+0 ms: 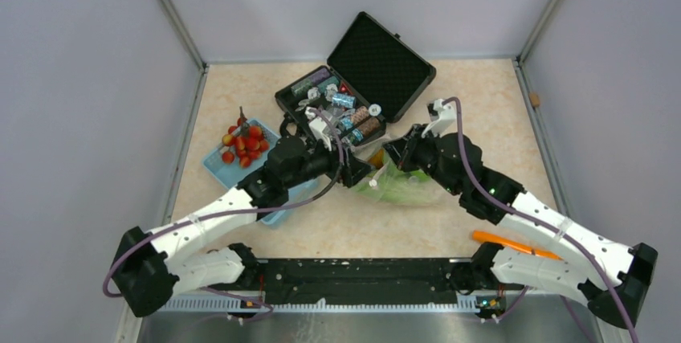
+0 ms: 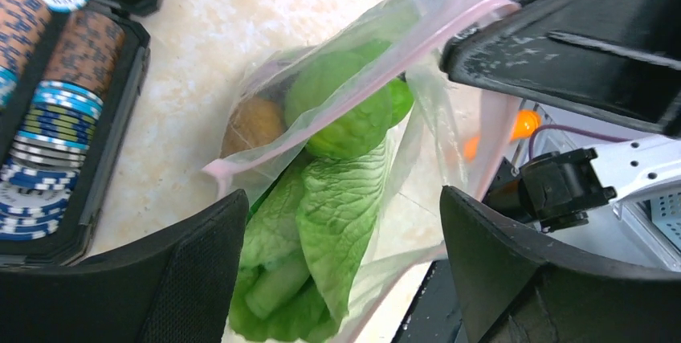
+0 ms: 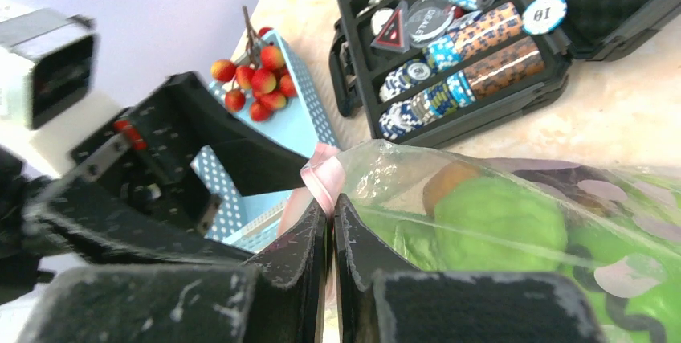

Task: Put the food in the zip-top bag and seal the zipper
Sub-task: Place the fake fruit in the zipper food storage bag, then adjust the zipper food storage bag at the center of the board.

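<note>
Looks like a robotics lab cell: plain grey partition walls [image 1: 80, 78], metal corner posts [image 1: 173, 14], robot arms [image 1: 201, 222] bolted along the worktop [image 1: 482, 94] edge.

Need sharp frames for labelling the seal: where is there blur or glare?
Top external: evenly lit, sharp, but the bag is small, half hidden. Left wrist: zipper and greens crisp, the left fingers dark and soft. Right wrist: right fingers blurred, pale glare patches on the bag film.

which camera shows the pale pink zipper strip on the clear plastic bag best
Left wrist: the pale pink zipper strip runs along the clear plastic bag's mouth. Right wrist shows only its end pinched in the right gripper. Top external: too small to tell.
</note>
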Tool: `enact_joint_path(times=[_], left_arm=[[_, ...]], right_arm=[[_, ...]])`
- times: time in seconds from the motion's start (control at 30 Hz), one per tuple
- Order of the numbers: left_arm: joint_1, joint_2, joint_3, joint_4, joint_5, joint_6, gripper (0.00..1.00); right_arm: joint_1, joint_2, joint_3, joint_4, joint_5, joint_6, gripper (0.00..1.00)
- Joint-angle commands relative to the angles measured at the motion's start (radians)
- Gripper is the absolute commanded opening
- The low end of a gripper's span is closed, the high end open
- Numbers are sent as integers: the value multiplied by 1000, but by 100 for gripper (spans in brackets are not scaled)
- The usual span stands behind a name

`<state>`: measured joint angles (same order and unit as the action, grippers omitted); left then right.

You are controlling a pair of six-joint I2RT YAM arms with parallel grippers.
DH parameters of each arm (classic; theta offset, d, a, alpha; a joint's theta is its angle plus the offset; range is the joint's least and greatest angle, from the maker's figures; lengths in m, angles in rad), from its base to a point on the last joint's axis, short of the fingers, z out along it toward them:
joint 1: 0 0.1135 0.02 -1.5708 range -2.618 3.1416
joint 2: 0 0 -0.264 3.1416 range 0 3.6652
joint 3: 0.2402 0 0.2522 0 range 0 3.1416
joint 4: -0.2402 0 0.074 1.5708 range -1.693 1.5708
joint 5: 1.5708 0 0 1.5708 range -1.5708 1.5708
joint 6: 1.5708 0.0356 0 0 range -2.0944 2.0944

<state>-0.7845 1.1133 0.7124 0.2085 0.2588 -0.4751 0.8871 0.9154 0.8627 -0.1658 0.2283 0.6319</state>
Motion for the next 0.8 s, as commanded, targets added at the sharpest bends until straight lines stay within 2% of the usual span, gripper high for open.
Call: enact_joint_path(times=[0.0,0.1,0.2,0.33,0.4,0.47,0.6,0.77], left_arm=[[-1,-132,21,-28,-77,41,88],[-1,-208,-1,-49,-139,43,89],[-1,-273,-31,-73,-236,43,91],[-1,-334,-55,-106,-307,75,95],[-1,-331,-39,-139,-274,111,95],[-1,-313,-20,-170,-182,159,94],[-1,-278,15,-238,-161,232,92],[-1,-286,51,-232,-89,248,90]], right_arm=[[-6,-62,9,11,126,11,5],[-6,-85,7,12,142,6,5],[-6,-92,50,41,61,-87,5],[-6,-51,177,-44,-86,-242,5],[-5,-31,228,-102,-123,-289,5],[-6,-21,250,-133,-129,-308,5],[-6,-37,228,-114,-175,-317,5],[-6,-39,211,-107,-167,-307,5]])
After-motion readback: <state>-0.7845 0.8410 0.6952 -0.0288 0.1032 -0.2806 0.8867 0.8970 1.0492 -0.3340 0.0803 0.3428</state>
